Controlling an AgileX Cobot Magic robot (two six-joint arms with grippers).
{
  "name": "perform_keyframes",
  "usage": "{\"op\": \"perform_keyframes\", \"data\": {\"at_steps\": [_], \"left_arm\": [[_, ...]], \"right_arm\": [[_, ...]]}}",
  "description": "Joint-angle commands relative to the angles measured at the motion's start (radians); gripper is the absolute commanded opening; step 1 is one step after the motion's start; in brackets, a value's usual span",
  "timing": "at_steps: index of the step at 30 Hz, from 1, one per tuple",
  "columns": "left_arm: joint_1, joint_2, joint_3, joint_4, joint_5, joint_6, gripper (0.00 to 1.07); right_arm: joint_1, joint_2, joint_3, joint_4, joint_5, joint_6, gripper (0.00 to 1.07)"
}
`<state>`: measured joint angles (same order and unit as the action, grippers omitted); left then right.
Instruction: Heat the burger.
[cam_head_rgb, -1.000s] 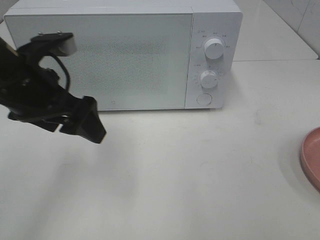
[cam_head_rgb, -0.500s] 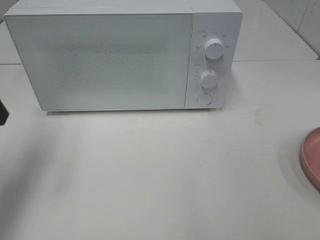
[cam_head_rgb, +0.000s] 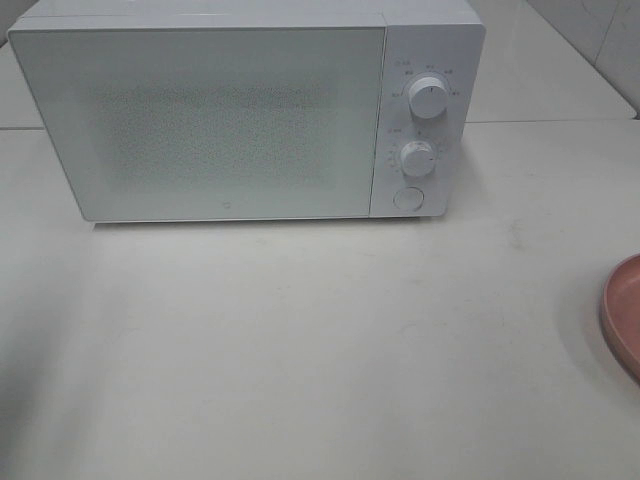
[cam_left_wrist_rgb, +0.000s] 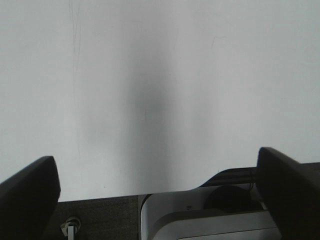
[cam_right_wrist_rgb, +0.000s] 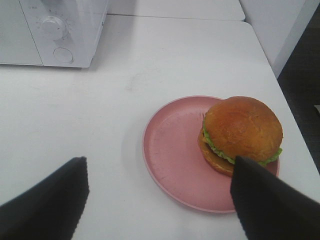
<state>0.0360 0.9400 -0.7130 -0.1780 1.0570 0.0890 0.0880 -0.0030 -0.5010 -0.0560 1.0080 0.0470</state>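
Sitting untouched on round pink plate (cam_right_wrist_rgb: 175, 155) at table's right edge, glossy golden-bun burger (cam_right_wrist_rgb: 242, 134), white microwave (cam_head_rgb: 250, 110) door staying closed, left gripper (cam_left_wrist_rgb: 155, 200) and right gripper (cam_right_wrist_rgb: 160, 205) both hanging open, empty, everything remaining.

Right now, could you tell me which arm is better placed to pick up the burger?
The right: its open claw hangs over the pink plate with the burger, while the left claw faces only bare table.

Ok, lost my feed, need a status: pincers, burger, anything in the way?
Both pincers open, empty, left, right. Burger on pink plate, untouched. Microwave door shut.
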Motion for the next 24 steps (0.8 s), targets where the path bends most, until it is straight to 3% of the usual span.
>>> {"op": "perform_keyframes", "data": {"at_steps": [1,9,24], "left_arm": [[0.003,-0.094,0.052,0.006,0.005,-0.008,1.00],[0.003,-0.354,0.181,0.032,0.000,-0.008,1.00],[0.003,-0.825,0.195,0.053,0.018,-0.023,1.00]], "right_arm": [[-0.010,-0.033,0.002,-0.006,-0.013,0.005,0.76],[-0.010,-0.033,0.002,-0.006,-0.013,0.005,0.76],[-0.010,-0.033,0.002,-0.006,-0.013,0.005,0.76]]}}
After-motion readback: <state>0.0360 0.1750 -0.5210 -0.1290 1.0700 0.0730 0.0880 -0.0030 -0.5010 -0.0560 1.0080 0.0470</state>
